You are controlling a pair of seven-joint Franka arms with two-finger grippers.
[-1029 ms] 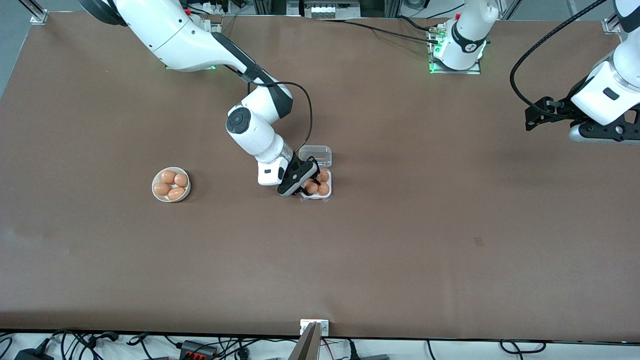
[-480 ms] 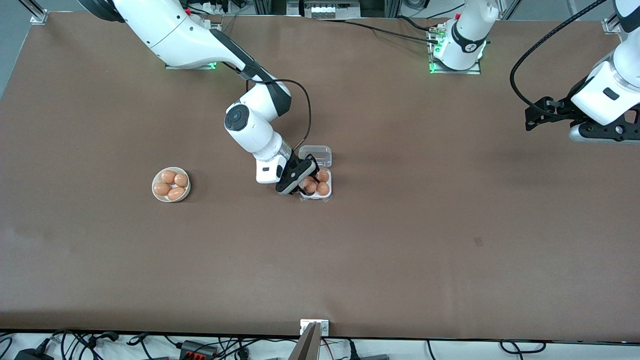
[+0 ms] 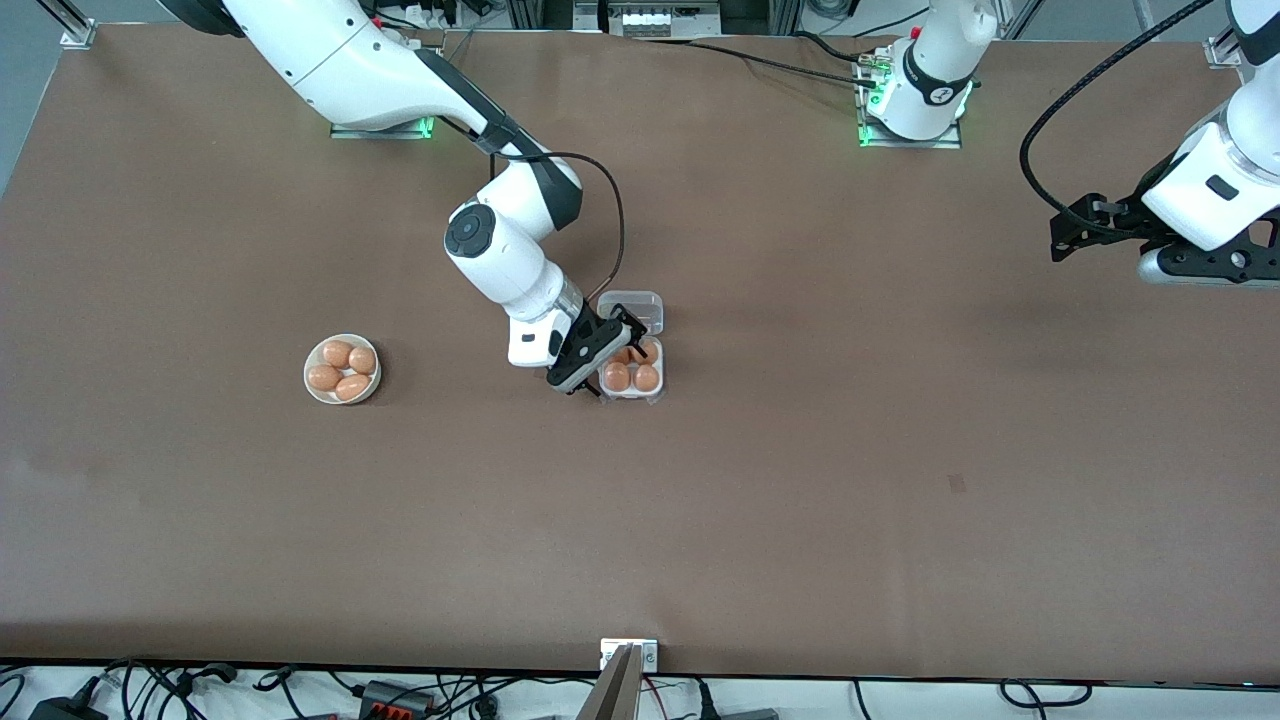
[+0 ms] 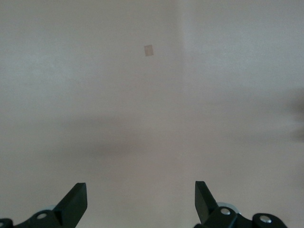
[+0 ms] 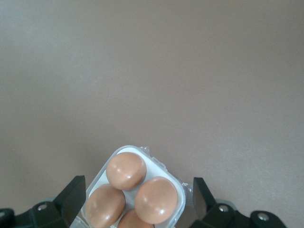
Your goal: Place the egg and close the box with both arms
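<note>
Both end effectors (right (image 3: 601,362), left (image 4: 141,202)) agape, empty

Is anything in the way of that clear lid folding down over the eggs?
Yes: the right gripper, jaws open, hangs low over the box, whose clear lid lies open. The left gripper waits aside.

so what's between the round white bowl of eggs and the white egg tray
Only the right gripper, open beside the square white egg tray; bare table toward the round white bowl, per the front view.
</note>
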